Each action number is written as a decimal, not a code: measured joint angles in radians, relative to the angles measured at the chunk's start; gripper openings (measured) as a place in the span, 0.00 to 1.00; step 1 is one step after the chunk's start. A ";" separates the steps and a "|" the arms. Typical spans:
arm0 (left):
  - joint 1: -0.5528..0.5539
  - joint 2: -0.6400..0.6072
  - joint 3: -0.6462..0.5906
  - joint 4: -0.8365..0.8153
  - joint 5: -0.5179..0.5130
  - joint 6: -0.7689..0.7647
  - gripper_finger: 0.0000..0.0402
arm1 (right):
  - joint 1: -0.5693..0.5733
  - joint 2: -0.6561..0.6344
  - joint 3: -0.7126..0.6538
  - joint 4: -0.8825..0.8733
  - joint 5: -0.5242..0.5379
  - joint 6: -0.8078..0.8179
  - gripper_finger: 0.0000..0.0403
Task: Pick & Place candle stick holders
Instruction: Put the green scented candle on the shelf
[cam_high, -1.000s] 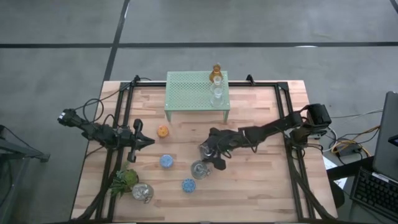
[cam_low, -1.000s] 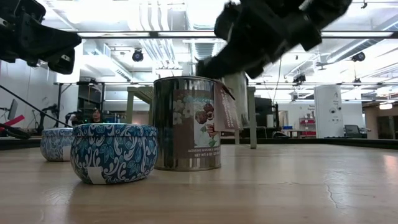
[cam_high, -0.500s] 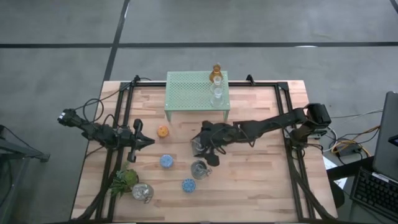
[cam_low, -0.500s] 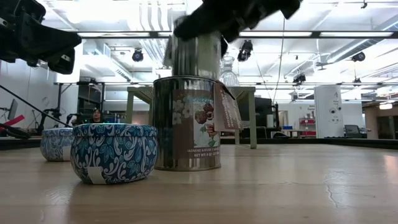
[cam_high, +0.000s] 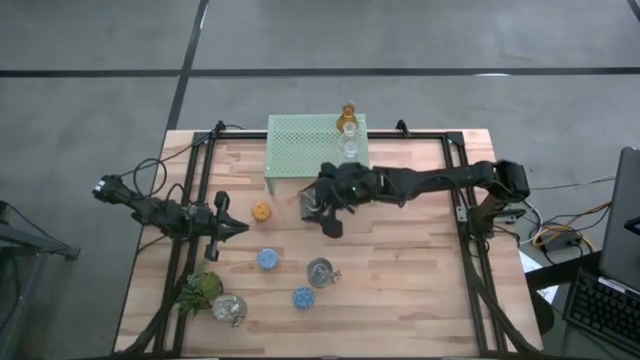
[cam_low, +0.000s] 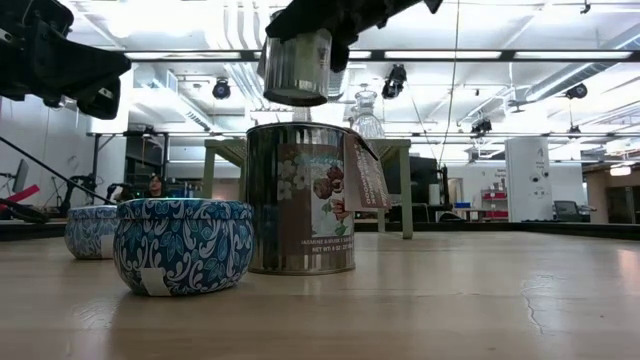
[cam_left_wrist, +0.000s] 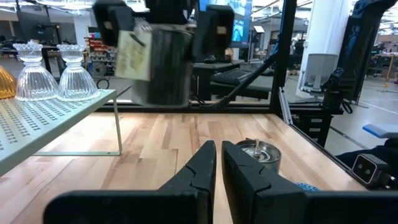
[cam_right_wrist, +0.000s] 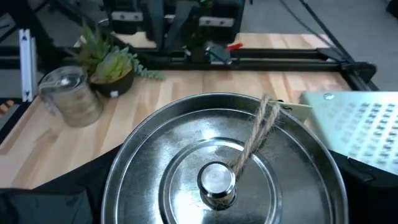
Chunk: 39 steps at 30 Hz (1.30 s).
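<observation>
My right gripper (cam_high: 318, 203) is shut on a silvery metal holder (cam_low: 297, 66) with a lid, twine and paper tag, held in the air just in front of the pale-green mesh stand (cam_high: 317, 150). The stand carries an amber glass holder (cam_high: 347, 118) and two clear glass holders (cam_high: 349, 147). On the table stand an orange holder (cam_high: 262, 211), two blue holders (cam_high: 268, 259) (cam_high: 303, 297), a second silvery holder (cam_high: 320, 270) and a clear glass one (cam_high: 229, 308). My left gripper (cam_high: 238, 228) is shut and empty at the left. My right gripper pinches the silvery holder's side wall (cam_left_wrist: 186, 43) between its two fingers (cam_left_wrist: 217, 25), one on either side near the lid. The fingers come from the side, nearer level than straight down. The holder hangs clear of the table, nearly upright, lid (cam_right_wrist: 224, 168) up.
A green leafy plant (cam_high: 200, 290) sits at the near left corner. Black rails (cam_high: 465, 230) run along the table's left and right sides. Bare wood lies to the right of the holders.
My right gripper has carried the silvery holder up and toward the table's far edge and left, away from the second silvery holder on the table and up to the front of the mesh stand. It has stayed shut on the holder, which stays upright.
</observation>
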 joint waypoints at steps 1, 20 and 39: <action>0.000 0.000 0.000 0.000 0.000 0.000 0.07 | -0.008 0.000 0.007 -0.003 0.000 0.000 0.86; 0.000 0.000 0.000 0.000 0.000 0.000 0.07 | -0.251 0.011 0.078 0.031 0.004 0.100 0.86; 0.000 0.002 0.000 0.000 0.000 0.000 0.07 | -0.320 0.164 0.224 -0.005 0.233 0.247 0.87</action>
